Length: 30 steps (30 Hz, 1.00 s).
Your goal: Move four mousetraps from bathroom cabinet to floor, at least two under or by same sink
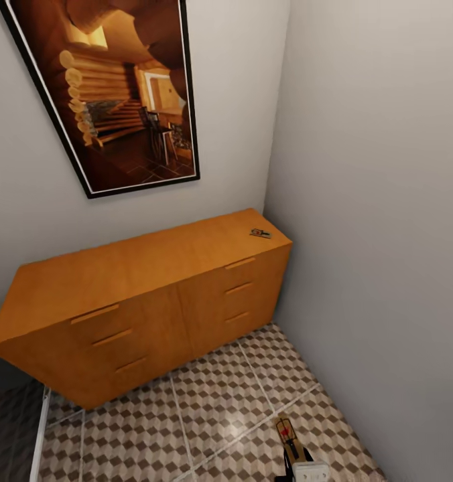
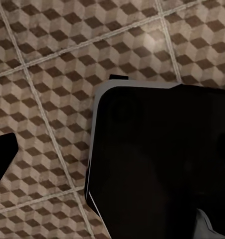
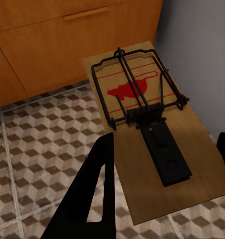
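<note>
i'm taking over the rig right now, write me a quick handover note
Right gripper: shut on a mousetrap, held above the bathroom floor near the cabinet.
Left gripper: jaws not readable; its wrist camera looks down at floor tiles.
A second mousetrap lies on the cabinet top, at its far right corner.
Done: one trap lifted.
Left: set the held trap down, fetch the one on the cabinet. The other two traps and the sink are unaccounted for here.

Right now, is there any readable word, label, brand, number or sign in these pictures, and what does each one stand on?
No readable text in any view.
Mousetrap held by the right gripper: its board bears a red mouse-shaped mark and red lines, no letters.
Mousetrap on the cabinet: too small to tell any marking.
Framed picture on the wall: a log-cabin interior, no lettering.
Cabinet fronts: plain.
</note>
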{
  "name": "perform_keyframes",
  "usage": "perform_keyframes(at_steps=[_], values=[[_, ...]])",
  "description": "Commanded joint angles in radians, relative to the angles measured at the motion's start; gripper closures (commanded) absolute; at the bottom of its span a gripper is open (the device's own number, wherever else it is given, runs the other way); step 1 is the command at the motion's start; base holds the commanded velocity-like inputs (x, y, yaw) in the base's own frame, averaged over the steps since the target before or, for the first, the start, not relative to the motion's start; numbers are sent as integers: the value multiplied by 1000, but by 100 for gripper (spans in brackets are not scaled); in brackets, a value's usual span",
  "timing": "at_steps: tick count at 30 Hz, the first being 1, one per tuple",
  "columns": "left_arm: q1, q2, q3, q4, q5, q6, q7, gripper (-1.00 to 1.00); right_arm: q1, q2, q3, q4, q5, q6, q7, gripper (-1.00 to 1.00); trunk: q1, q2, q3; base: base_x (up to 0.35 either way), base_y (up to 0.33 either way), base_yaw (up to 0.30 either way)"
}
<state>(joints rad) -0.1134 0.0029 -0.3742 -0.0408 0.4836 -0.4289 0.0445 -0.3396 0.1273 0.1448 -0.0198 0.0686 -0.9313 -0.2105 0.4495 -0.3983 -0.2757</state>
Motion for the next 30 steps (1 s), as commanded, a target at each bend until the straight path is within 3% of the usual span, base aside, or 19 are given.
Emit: perform_keyframes(at_steps=[1,17,30], values=[[0,0,-9,-1,4,-2,5,-100,-1,0,4,1,7,-1,-12,100,1,-2,-1,0,3,-221],[0,0,-9,-1,3,-2,5,-100,-1,0,4,1,6,-3,-12,100,1,-2,14,175,117,-221],[0,-1,-10,-1,3,-1,5,-100,-1,0,4,1,6,-4,-12,100,1,-2,27,187,16,-218]])
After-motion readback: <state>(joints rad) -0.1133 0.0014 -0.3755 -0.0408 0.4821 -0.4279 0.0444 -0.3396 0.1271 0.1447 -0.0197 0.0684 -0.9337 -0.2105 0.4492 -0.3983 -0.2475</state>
